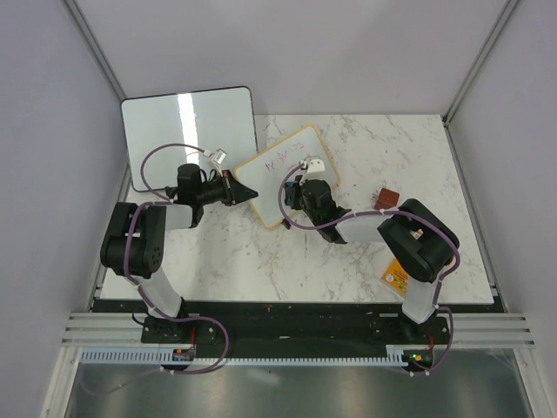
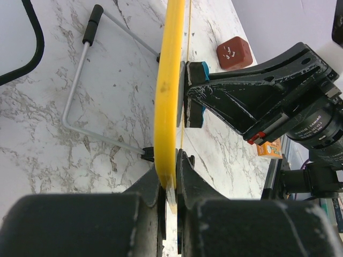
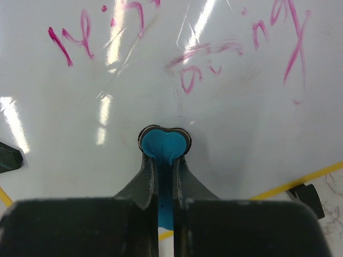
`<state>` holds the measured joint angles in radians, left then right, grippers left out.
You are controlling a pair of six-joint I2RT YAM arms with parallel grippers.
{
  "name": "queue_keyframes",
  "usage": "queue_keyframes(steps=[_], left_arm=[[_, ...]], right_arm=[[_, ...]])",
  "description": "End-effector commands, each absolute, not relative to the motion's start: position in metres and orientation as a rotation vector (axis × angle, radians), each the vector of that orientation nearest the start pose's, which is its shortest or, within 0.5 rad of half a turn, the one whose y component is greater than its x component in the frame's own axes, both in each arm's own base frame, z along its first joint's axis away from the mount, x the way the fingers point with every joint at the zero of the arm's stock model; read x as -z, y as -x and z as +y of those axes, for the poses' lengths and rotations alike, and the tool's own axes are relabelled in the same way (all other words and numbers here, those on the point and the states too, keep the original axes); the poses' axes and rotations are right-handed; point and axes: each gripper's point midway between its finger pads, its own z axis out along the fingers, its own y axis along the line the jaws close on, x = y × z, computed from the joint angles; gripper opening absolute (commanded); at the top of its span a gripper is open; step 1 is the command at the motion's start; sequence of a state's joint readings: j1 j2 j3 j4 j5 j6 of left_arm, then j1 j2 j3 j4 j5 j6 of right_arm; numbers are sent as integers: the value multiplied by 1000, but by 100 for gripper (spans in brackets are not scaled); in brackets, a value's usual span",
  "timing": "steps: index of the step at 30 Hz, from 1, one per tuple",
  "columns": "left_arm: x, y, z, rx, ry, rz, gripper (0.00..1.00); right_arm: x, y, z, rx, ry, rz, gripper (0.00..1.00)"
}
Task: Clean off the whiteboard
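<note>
Top external: high overhead, looking down on the whole table [image 1: 365,252].
Left wrist: close, edge-on along the whiteboard [image 2: 167,96] frame.
Right wrist: closer, square to its written face.
Shared: whiteboard, all views.

Blue eraser [image 3: 162,148] in jaws, against whiteboard [image 3: 244,142], pink-red handwriting [image 3: 68,42] above

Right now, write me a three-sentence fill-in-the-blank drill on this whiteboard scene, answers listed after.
The left gripper clamps the whiteboard by its ____ frame.
The right gripper holds a ____ eraser against the board.
The handwriting on it is ____.
Missing words: yellow, blue, pink.
</note>
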<state>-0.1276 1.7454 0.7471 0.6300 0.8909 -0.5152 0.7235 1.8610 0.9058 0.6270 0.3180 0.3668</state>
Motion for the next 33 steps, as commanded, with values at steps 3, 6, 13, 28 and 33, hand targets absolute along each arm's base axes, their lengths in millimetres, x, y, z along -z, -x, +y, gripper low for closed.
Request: queue_keyframes(steps=[3,6,13,28,33], left_arm=[[-111,-350,-220,1323,-483,1925,2],[-112,-350,-220,1323,-484,1924,2],[-112,-349,-220,1326,-488,1924,2],[-112,-342,-227,1329,-524,1929,2],[-110,-335,-229,1336,-532,1944,2]], right_arm=[[58,-322,225,-97,269,2442,0],[58,-320,226,-97,302,2438,0],[32,-345,257,-152,373,2342,0],[-60,-413,352,-308,494,2089,0],[-82,-417,363,-368,511,2018,0]])
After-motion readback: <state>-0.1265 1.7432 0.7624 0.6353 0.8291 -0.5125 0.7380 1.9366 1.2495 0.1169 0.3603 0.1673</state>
